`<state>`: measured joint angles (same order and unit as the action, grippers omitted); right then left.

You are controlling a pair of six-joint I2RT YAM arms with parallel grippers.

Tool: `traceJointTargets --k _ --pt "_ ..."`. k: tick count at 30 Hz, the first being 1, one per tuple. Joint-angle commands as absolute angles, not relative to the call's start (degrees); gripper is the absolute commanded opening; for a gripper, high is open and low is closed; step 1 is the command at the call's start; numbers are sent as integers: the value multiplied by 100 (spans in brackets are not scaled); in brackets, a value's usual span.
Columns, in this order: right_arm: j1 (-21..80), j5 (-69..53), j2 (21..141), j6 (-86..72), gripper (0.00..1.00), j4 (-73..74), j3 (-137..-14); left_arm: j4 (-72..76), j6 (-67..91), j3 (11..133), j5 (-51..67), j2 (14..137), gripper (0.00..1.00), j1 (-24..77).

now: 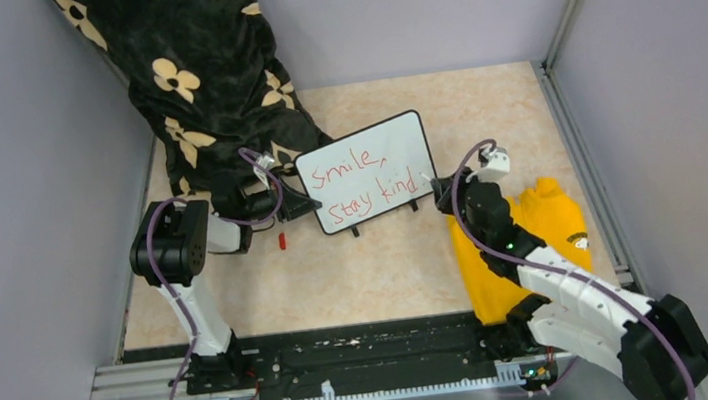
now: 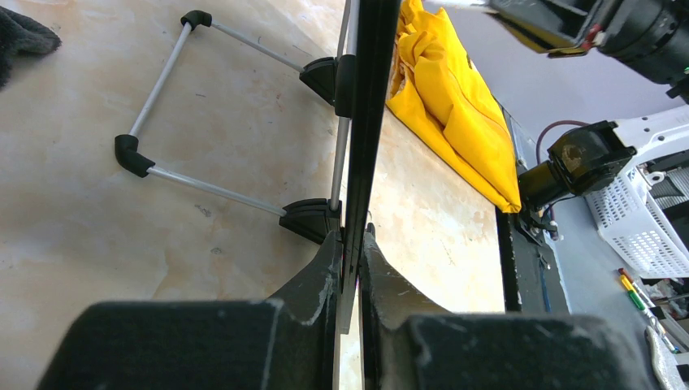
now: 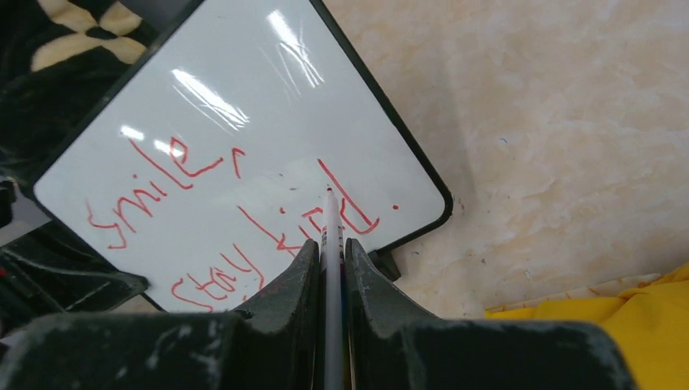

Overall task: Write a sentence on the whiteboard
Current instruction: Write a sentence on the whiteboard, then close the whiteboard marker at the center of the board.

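Whiteboard (image 1: 367,170) was noted mid-table, propped on its stand; the sentence (image 1: 361,187) "Smile, Stay kind." was written in red. Left gripper (image 2: 351,244) was clamped on its 9 o'clock edge. Right gripper (image 3: 331,248), at 3 o'clock, was clamped on marker (image 3: 330,213).

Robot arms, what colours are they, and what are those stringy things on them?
They are white tubes joined by chunky black joints. A purple cable loops along the left arm and the right arm, and a tiny green light glows on the right one. The jaws are matte black wedges, scuffed grey at the edges.
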<state>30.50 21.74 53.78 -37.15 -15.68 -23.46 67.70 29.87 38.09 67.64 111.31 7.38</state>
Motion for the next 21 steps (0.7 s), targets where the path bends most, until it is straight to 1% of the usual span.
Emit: traceJointTargets --k 1,5,7,11,19,21 --pt "3005 1786 4612 -3646 0 -1022 -2620 6294 2914 3724 6572 11303 1 731" --pt "3000 1347 4026 -3543 0 -552 -2543 6358 2936 3694 6554 11261 6 730" --pt "3007 1139 3809 -3486 0 -316 -2524 6365 2938 3704 6588 11199 10 731" --pt "3003 903 3433 -3452 0 -40 -2422 6303 2918 3699 6636 11058 25 721" --pt "3003 651 3295 -3423 0 198 -2531 6048 2658 3465 6392 10227 50 580" --pt "3002 532 3344 -3398 0 166 -2601 6003 2698 3395 6294 10070 64 514"
